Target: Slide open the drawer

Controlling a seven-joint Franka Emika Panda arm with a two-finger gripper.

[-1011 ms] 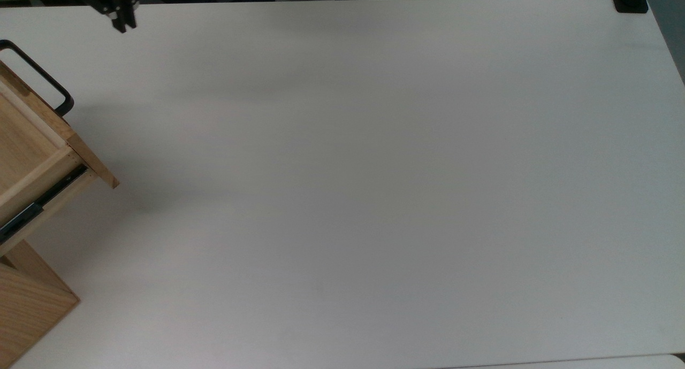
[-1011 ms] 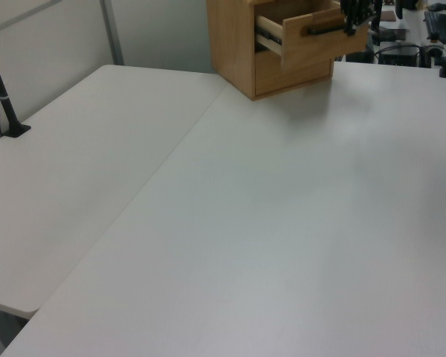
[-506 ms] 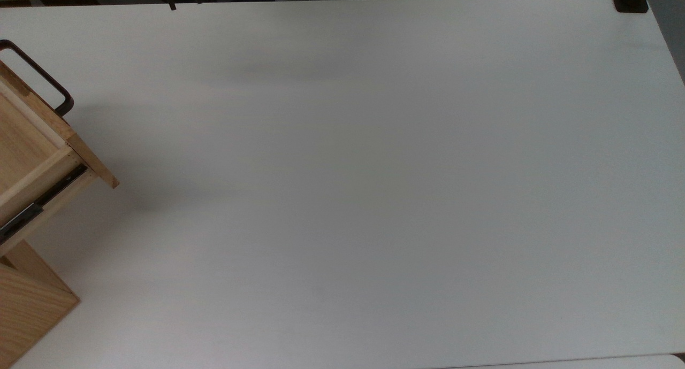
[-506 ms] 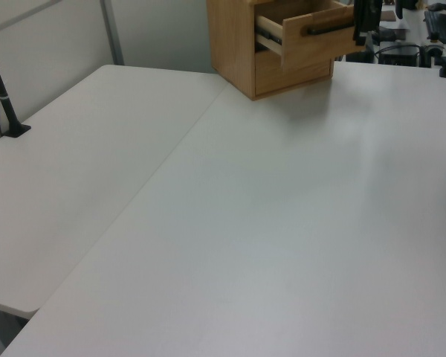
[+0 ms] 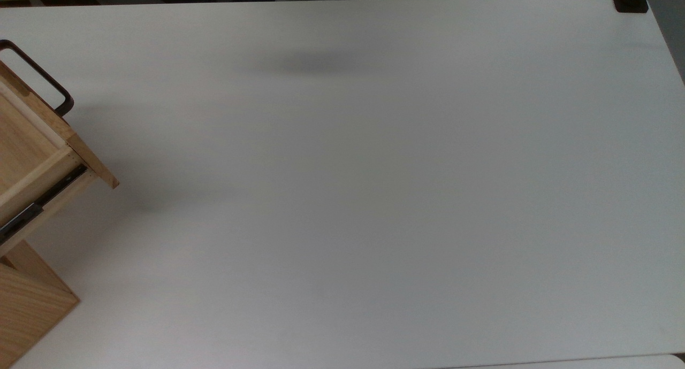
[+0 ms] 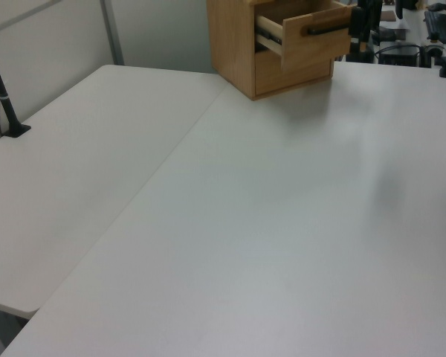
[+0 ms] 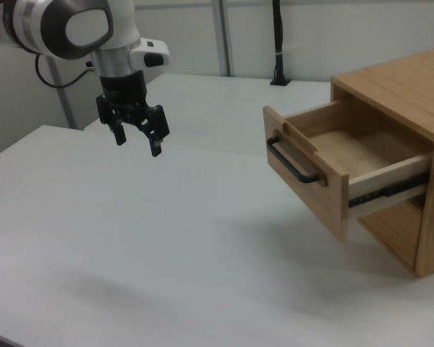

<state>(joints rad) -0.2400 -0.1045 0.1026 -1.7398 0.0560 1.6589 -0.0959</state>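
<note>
Drawer of light natural wood [image 7: 325,155] with its dark U-shaped bar handle [image 7: 292,164] already juts from the wood-grain cabinet [image 7: 409,101]; your black two-finger gripper [image 7: 138,140] hangs well apart, jaws spread and empty. Retreat clear; don't nudge it.

Light-wood drawer [image 7: 325,163], pulled out
</note>
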